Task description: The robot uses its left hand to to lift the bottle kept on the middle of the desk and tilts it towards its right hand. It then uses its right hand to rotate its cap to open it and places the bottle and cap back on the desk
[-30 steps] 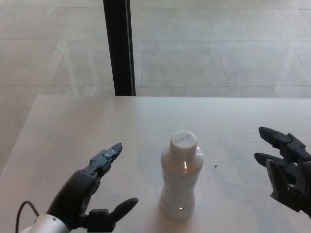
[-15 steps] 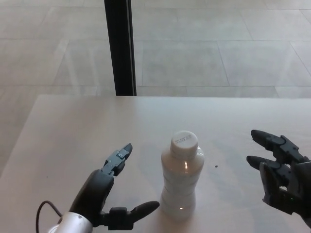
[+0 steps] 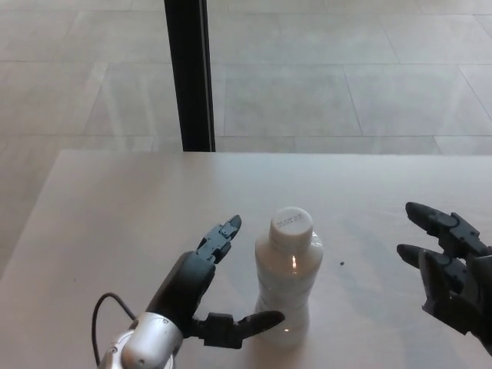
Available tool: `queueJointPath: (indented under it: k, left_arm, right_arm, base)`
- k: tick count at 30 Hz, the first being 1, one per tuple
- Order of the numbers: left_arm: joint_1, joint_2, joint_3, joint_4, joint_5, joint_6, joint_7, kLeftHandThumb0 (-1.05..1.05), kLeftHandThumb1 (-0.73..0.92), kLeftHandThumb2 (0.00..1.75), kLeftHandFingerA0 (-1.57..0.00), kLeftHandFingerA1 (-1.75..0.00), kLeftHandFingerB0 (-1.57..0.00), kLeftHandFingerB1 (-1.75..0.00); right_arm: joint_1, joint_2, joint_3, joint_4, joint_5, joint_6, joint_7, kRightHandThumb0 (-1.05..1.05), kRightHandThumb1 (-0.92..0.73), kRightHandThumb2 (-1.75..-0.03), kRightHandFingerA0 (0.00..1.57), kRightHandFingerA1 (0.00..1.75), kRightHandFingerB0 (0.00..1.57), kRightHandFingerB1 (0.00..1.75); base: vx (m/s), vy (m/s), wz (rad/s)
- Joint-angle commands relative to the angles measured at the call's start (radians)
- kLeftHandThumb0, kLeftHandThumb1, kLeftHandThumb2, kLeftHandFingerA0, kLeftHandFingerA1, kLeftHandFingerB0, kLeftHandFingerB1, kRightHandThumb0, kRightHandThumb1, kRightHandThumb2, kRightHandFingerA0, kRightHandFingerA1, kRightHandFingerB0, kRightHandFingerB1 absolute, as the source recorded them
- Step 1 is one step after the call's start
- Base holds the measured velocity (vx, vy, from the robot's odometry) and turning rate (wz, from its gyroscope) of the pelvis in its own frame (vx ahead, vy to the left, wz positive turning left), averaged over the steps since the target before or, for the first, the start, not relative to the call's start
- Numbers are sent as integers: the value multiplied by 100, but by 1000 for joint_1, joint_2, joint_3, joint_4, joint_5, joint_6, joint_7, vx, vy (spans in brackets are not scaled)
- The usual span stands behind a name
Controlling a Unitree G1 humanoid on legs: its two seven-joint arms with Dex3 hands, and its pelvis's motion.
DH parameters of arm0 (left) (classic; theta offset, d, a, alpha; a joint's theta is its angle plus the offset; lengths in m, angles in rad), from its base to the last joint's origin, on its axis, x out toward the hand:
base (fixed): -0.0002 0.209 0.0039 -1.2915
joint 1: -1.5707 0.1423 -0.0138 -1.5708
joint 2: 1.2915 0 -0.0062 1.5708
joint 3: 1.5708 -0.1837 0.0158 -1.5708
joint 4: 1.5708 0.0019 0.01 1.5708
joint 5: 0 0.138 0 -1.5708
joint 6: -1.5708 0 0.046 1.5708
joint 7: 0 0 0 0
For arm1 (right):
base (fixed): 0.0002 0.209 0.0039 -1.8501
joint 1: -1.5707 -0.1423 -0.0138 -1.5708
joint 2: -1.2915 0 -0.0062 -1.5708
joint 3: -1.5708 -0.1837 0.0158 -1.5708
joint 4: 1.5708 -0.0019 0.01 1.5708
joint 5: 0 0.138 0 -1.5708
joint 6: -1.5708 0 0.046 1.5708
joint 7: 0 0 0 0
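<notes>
Both hands are spread and empty — the left hand [image 3: 201,296] cups just beside the capped bottle [image 3: 287,277], upright mid-desk [image 3: 115,200], ready to grip; the right hand [image 3: 450,269] waits near the right edge.

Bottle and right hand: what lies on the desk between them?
Head view: only a tiny dark speck on bare desk between bottle and right hand.

No readable text anywhere in frame. Bottle [image 3: 287,280], lower centre: white, body plain, no label visible. Cap [image 3: 291,222]: faint grey marks on top, too small and blurred to read. Worktop [image 3: 115,207]: no print, no sign. Floor tiles and black post [image 3: 190,73], upper left: no lettering, no numbers.
</notes>
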Motion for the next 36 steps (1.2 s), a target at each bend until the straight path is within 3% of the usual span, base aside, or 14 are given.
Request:
queueJointPath:
  k: [1, 4, 5, 10, 12, 13, 14, 16, 17, 20, 22, 30, 31, 36]
  left_arm:
    - [-28, -17, -18, 10, 57, 54, 22, -88, 46, 55, 0, 0, 0, 0]
    - [-15, -26, -26, 9, 62, 58, 21, -90, 38, 71, 0, 0, 0, 0]
    - [-9, -28, -28, 18, 61, 48, 24, -89, 48, 55, 0, 0, 0, 0]
    - [7, -54, -22, 46, 39, 45, 15, -88, 47, 55, 0, 0, 0, 0]
    - [7, -65, -21, 46, 29, 66, 1, -89, 38, 73, 0, 0, 0, 0]
    - [6, -68, -24, 51, 27, 67, -6, -90, 38, 72, 0, 0, 0, 0]
    - [6, -69, -29, 54, 29, 70, -10, -88, 46, 55, 0, 0, 0, 0]
    - [5, -66, -41, 58, 40, 77, -16, -91, 38, 71, 0, 0, 0, 0]
    - [6, -69, -47, 62, 40, 80, -19, -85, 51, 95, 0, -24, 0, -7]
    - [11, -110, -59, 105, 25, 67, -4, -85, 49, 92, 0, -26, 0, -8]
    - [22, -156, -44, 130, 6, 50, 16, -98, 60, 97, 0, -6, 0, -1]
    - [-25, -323, 5, 213, -8, 48, 86, -99, 59, 97, 0, -14, 0, 0]
    - [-14, -363, 10, 219, -13, 38, 133, -89, 38, 81, 0, -24, 0, 0]
    - [-7, -470, 2, 281, 30, 31, 346, -89, 49, 86, -22, -64, 0, 0]
  right_arm:
    - [-8, 12, -10, 23, -7, -25, -16, -83, -92, -73, 21, 58, 14, 35]
    - [-10, 15, -10, 21, -11, -20, -19, -83, -92, -73, 21, 58, 13, 35]
    - [-9, 15, -10, 20, -14, -22, -21, -81, -92, -74, 22, 58, 14, 35]
    - [-7, 21, -14, 26, -27, -38, -34, -80, -92, -73, 22, 61, 16, 34]
    - [-7, 27, -17, 29, -27, -43, -38, -79, -92, -74, 22, 61, 16, 34]
    - [-5, 26, -19, 29, -27, -45, -37, -78, -74, -109, 20, 62, 12, 46]
    - [-3, 26, -20, 29, -28, -47, -38, -80, -91, -73, 20, 60, 15, 34]
    - [1, 28, -22, 17, -29, -37, -43, -79, -91, -73, 21, 58, 16, 33]
    - [3, 28, -24, 14, -29, -36, -45, -78, -91, -72, 22, 59, 17, 34]
    - [12, 22, -39, 8, -20, -44, -43, -76, -92, -72, 22, 59, 16, 33]
    - [21, 24, -41, -2, -27, -47, -48, -79, -92, -71, 23, 55, 18, 32]
    - [15, 23, -68, -21, -26, -30, -60, -74, -92, -70, 25, 52, 19, 28]
    - [17, 18, -71, -25, -29, -24, -62, -74, -92, -70, 25, 51, 19, 28]
    - [18, 19, -79, -27, -25, -24, -63, -72, -92, -69, 27, 52, 20, 29]
  base:
    - [0, 0, 0]
    - [0, 0, 0]
    - [0, 0, 0]
    - [0, 0, 0]
    - [0, 0, 0]
    - [0, 0, 0]
    - [0, 0, 0]
    - [0, 0, 0]
    - [0, 0, 0]
    - [0, 0, 0]
    - [0, 0, 0]
    - [0, 0, 0]
    - [0, 0, 0]
    - [0, 0, 0]
